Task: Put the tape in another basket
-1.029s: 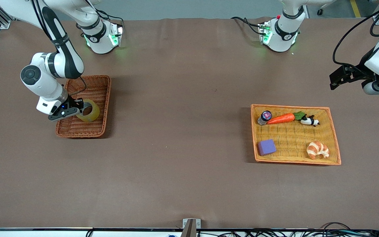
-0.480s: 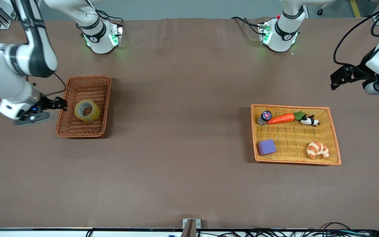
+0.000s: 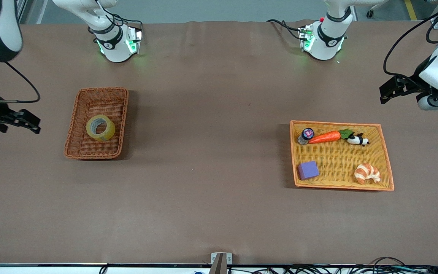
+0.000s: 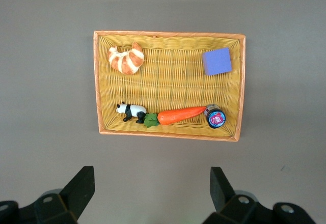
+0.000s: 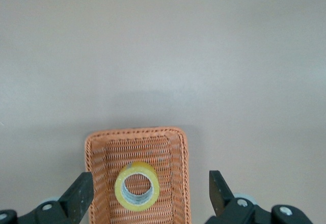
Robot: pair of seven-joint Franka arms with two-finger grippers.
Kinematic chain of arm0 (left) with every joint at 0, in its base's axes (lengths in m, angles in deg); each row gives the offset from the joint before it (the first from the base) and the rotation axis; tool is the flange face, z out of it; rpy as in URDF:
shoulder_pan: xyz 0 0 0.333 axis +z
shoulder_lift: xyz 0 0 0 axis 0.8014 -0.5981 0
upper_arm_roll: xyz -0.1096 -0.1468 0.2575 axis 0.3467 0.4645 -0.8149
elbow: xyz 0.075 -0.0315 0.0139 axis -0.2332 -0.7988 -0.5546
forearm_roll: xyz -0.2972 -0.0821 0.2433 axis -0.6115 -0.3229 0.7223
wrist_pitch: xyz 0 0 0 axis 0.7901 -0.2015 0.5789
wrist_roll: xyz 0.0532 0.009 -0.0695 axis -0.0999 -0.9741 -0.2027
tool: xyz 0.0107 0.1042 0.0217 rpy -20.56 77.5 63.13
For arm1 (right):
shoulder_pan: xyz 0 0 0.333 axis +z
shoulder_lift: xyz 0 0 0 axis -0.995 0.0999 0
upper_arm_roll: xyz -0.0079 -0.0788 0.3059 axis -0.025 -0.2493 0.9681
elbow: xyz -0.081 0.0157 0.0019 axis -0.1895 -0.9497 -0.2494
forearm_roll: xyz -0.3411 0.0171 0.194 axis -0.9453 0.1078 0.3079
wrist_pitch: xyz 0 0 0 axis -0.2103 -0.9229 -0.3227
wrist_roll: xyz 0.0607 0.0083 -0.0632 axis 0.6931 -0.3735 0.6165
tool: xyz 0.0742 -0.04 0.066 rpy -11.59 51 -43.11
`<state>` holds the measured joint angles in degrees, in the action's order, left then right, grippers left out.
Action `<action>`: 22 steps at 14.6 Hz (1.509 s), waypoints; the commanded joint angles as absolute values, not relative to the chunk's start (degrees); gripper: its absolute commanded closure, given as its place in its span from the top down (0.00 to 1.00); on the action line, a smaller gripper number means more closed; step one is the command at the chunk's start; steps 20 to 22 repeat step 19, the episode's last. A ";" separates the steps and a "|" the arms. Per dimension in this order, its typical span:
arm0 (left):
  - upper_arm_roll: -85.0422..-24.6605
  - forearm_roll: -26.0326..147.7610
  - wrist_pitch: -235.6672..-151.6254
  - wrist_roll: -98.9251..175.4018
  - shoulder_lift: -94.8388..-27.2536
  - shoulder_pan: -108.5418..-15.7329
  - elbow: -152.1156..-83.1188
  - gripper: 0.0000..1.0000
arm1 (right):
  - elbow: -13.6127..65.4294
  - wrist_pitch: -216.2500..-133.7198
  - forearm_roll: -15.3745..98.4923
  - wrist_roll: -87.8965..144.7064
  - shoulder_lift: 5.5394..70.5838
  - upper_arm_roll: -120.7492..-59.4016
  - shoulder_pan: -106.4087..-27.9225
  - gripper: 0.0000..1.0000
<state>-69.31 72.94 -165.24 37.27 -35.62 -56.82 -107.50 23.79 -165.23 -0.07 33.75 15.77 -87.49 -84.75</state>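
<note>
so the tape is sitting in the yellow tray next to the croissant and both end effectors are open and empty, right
Not quite. The tape lies in the reddish-brown wicker basket, alone, as the front and right wrist views show. The croissant is in the yellow tray toward the left arm's end. The left end effector and right end effector are indeed open and empty.

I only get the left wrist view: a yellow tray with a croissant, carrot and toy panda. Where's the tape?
Observer: The tape lies in the reddish-brown basket, toward the right arm's end of the table.
Visitor: Is anything holding it?
Observer: No; the right gripper hangs open over bare table beside that basket.
Visitor: And my arm?
Observer: The left gripper waits open over bare table beside the tray.
</note>
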 commanded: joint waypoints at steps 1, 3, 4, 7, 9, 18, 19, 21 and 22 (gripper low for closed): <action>-68.96 71.62 -165.60 36.71 -33.06 -56.25 -110.88 1.00 | 15.32 -158.88 0.58 35.28 17.32 -85.77 -87.17 1.00; -68.96 69.08 -166.56 36.97 -31.91 -56.08 -112.73 1.00 | 14.25 -153.87 2.15 36.42 16.54 -86.38 -87.08 1.00; -69.05 68.20 -166.83 37.15 -31.82 -56.08 -112.83 1.00 | 14.16 -152.98 4.51 36.51 15.92 -87.69 -86.99 1.00; -69.13 68.71 -166.83 37.50 -32.52 -56.16 -111.60 1.00 | 14.25 -151.12 4.89 35.72 15.65 -89.11 -86.64 1.00; -69.13 68.89 -166.66 36.97 -33.40 -56.16 -110.46 1.00 | 14.16 -151.12 4.98 35.63 15.83 -89.02 -86.64 1.00; -69.13 71.70 -167.01 37.06 -34.90 -56.25 -108.26 1.00 | 11.61 -145.32 5.24 36.86 15.92 -88.84 -85.14 1.00; -69.13 71.70 -167.01 37.15 -35.16 -56.34 -108.17 1.00 | 11.61 -145.41 5.24 36.78 15.92 -88.84 -85.14 1.00; -69.13 71.70 -167.01 37.15 -35.16 -56.34 -108.17 1.00 | 11.61 -145.41 5.24 36.78 15.92 -88.84 -85.14 1.00; -69.13 71.70 -167.01 37.15 -35.16 -56.34 -108.17 1.00 | 11.61 -145.41 5.24 36.78 15.92 -88.84 -85.14 1.00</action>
